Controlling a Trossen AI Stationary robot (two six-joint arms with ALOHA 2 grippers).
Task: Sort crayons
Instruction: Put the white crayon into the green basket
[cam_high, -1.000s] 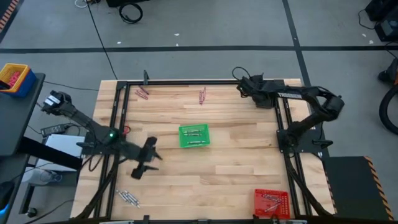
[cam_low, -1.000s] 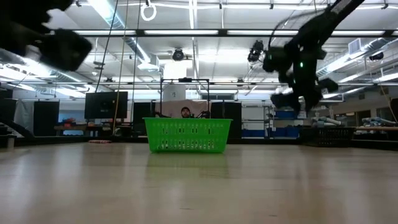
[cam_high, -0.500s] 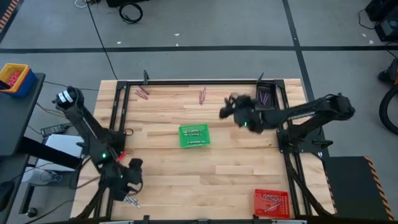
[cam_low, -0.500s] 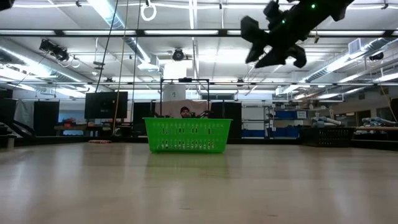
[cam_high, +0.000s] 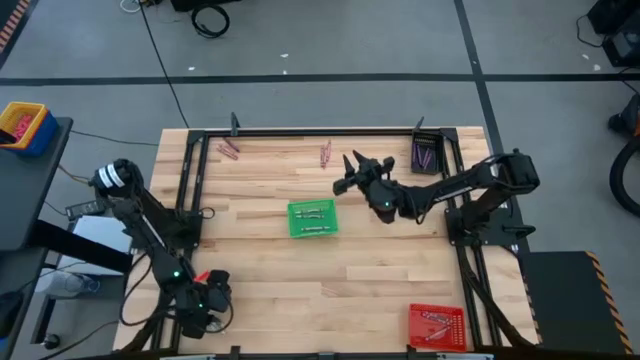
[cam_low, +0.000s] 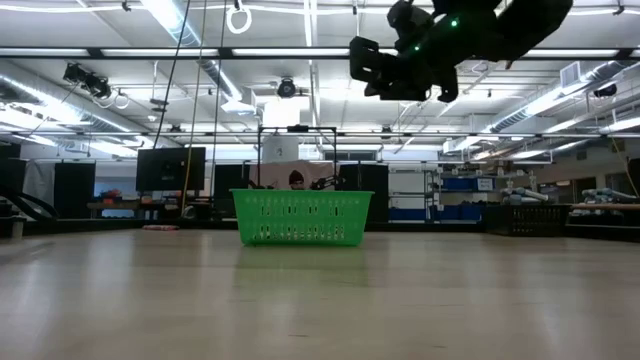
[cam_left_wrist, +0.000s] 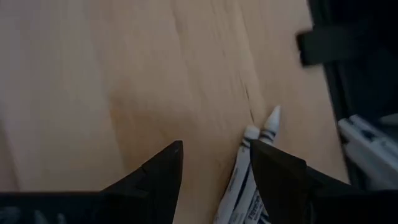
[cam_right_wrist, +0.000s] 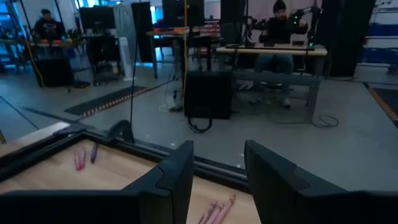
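Note:
My left gripper (cam_high: 207, 303) is open over the table's near left corner. In the left wrist view its fingers (cam_left_wrist: 217, 155) stand low over a small bunch of pale grey-lilac crayons (cam_left_wrist: 247, 168), which lie flat on the wood beside one finger. My right gripper (cam_high: 347, 172) is open and empty, high above the table (cam_low: 372, 62), right of a few reddish-pink crayons (cam_high: 325, 153) that also show in the right wrist view (cam_right_wrist: 216, 211). More reddish-pink crayons (cam_high: 229, 150) lie at the far left. Purple crayons lie in the dark tray (cam_high: 425, 155).
A green tray (cam_high: 312, 218) with pale crayons stands mid-table. A red tray (cam_high: 437, 325) with crayons sits at the near right corner. A black frame (cam_high: 300, 131) runs along the table's edges. People sit at desks in the room beyond (cam_right_wrist: 277, 25).
My left gripper has gone toward the table's near left corner and down over the pale crayons. My right gripper has left the dark tray at the far right and swung toward the table's left, toward the reddish-pink crayons at the far edge.

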